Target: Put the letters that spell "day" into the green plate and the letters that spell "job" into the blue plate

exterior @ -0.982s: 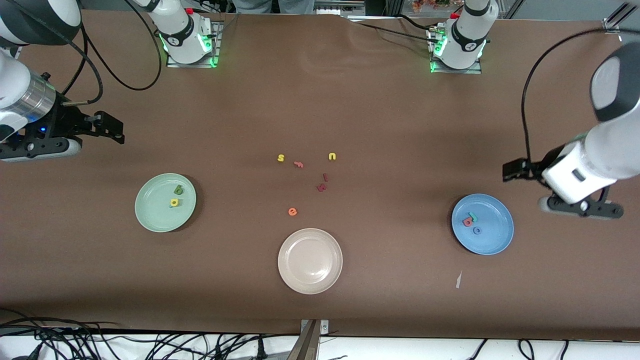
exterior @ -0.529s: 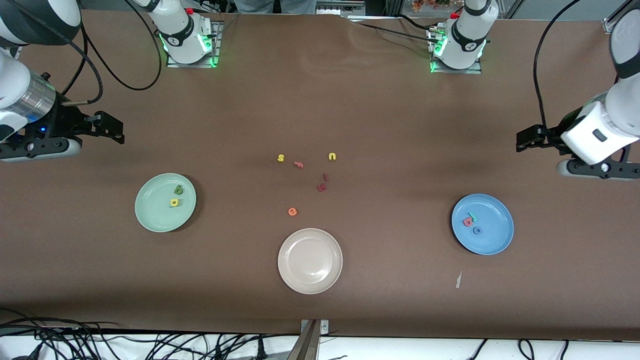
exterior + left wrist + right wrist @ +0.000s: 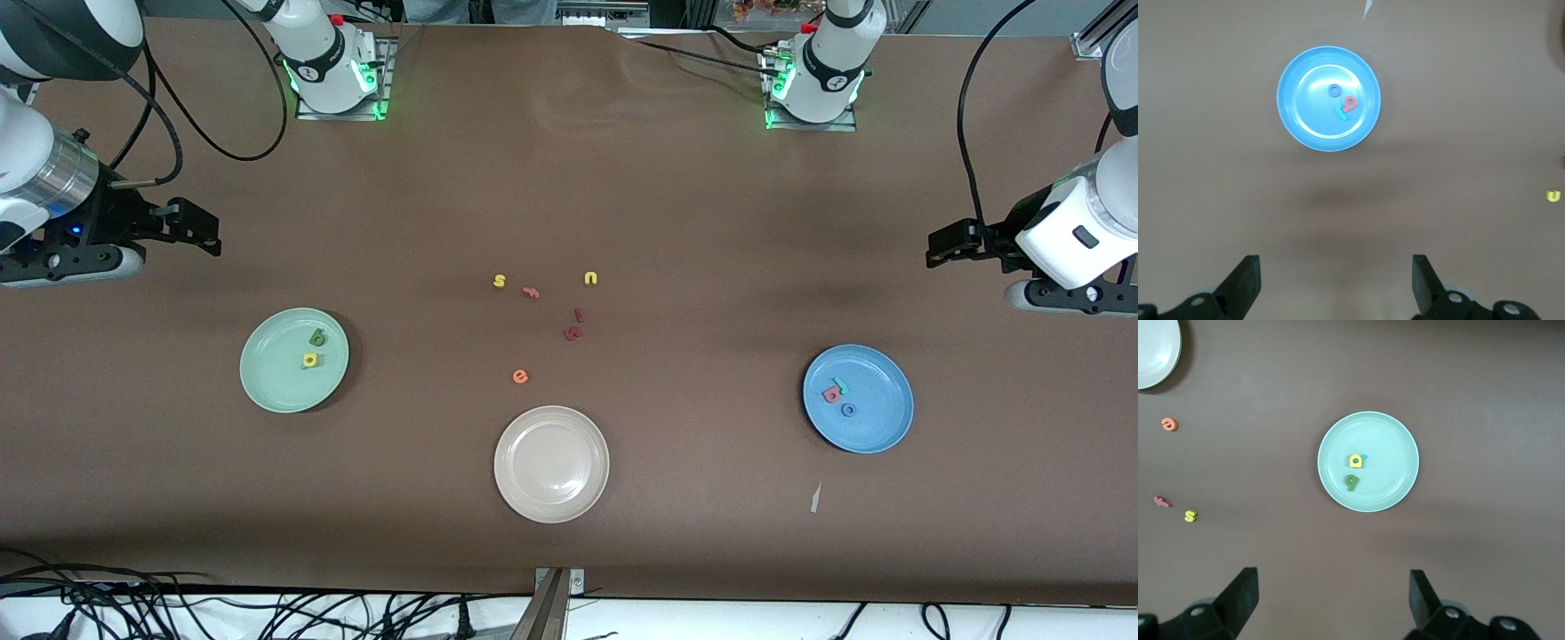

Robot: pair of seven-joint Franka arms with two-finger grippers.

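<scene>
Your left gripper [image 3: 944, 247] at the frame's right edge and your right gripper [image 3: 200, 233] at its left edge both have fingers spread wide, holding nothing. The green plate [image 3: 267, 387], lower left, carries the olive "d" [image 3: 317, 337] and yellow "a" [image 3: 309, 360]; the teal "y" [image 3: 1365, 457] peeks out beside the "a". The blue plate [image 3: 880, 422], lower right, holds the "j" [image 3: 840, 385], "o" [image 3: 848, 411] and "b" [image 3: 831, 395].

Three plates on the table: the green plate [image 3: 267, 387] toward the right arm's end, the blue plate [image 3: 880, 427] toward the left arm's end, the beige plate [image 3: 551, 498] between them and nearest the front camera. "d" [image 3: 317, 337] and "a" [image 3: 309, 359] lie in the green plate; "j" [image 3: 840, 385], "b" [image 3: 831, 395] and "o" [image 3: 848, 410] in the blue plate. Loose letters [image 3: 573, 333] sit mid-table, farther from the front camera than the beige plate
</scene>
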